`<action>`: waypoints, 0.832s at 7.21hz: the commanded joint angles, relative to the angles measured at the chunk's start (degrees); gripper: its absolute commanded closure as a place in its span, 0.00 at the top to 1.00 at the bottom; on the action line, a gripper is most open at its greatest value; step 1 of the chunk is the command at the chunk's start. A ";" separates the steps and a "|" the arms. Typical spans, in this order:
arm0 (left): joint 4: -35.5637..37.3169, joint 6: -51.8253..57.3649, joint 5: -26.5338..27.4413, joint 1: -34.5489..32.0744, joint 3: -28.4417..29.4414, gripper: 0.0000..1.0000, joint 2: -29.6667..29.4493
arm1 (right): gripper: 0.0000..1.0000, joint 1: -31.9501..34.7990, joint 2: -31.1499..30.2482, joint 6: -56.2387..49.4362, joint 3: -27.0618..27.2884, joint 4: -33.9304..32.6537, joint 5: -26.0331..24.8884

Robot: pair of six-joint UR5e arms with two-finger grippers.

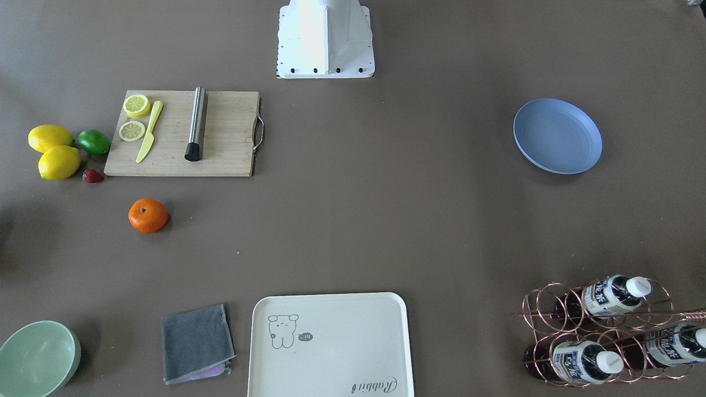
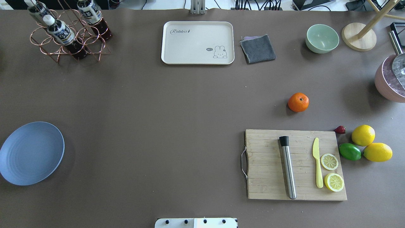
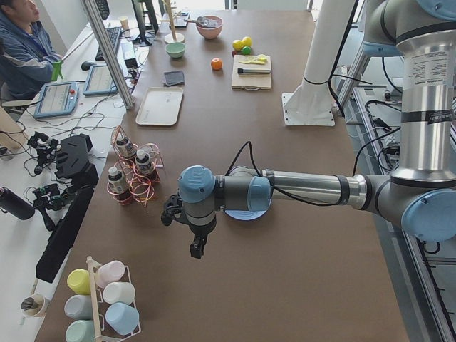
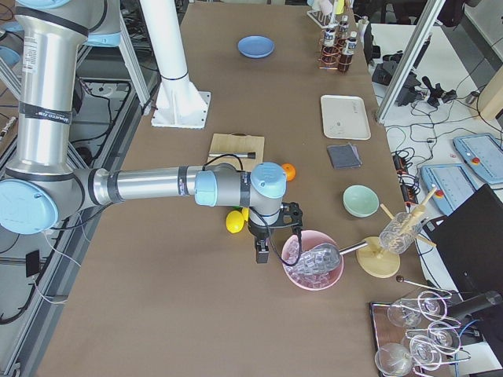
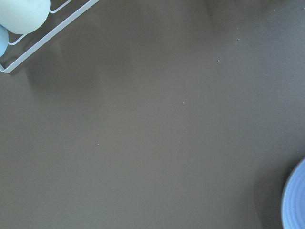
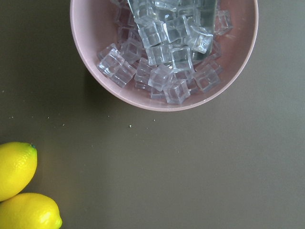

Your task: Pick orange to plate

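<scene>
The orange [image 1: 148, 215] lies alone on the brown table just beyond the cutting board [image 2: 295, 164], also seen in the overhead view as the orange [image 2: 298, 102]. The pale-blue plate [image 2: 31, 153] sits empty far across the table, on the robot's left. My left gripper [image 3: 196, 246] hangs over the table beside the plate [image 3: 246, 215]; I cannot tell whether it is open or shut. My right gripper [image 4: 261, 253] hovers between the lemons [image 4: 234, 221] and a pink bowl of ice [image 4: 313, 271], well short of the orange [image 4: 288, 171]; its state I cannot tell either.
On the board lie a steel muddler [image 2: 288, 167], a yellow knife [image 2: 317, 166] and lemon slices [image 2: 329, 161]. A lime [image 2: 350, 151] and a strawberry [image 2: 340, 129] sit beside it. At the far edge are a cream tray [image 2: 197, 42], grey cloth [image 2: 257, 48], green bowl [image 2: 322, 38] and bottle rack [image 2: 68, 31].
</scene>
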 commanded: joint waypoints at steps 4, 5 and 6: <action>-0.08 0.00 0.35 0.09 -0.55 0.99 0.53 | 1.00 0.00 0.00 0.00 0.35 0.00 0.62; -0.08 -0.09 0.35 0.18 -0.37 0.99 0.36 | 1.00 0.00 0.00 0.00 0.35 0.09 0.62; -0.25 0.00 -0.08 0.18 -1.07 0.99 0.18 | 1.00 0.00 0.00 0.00 1.14 0.00 0.62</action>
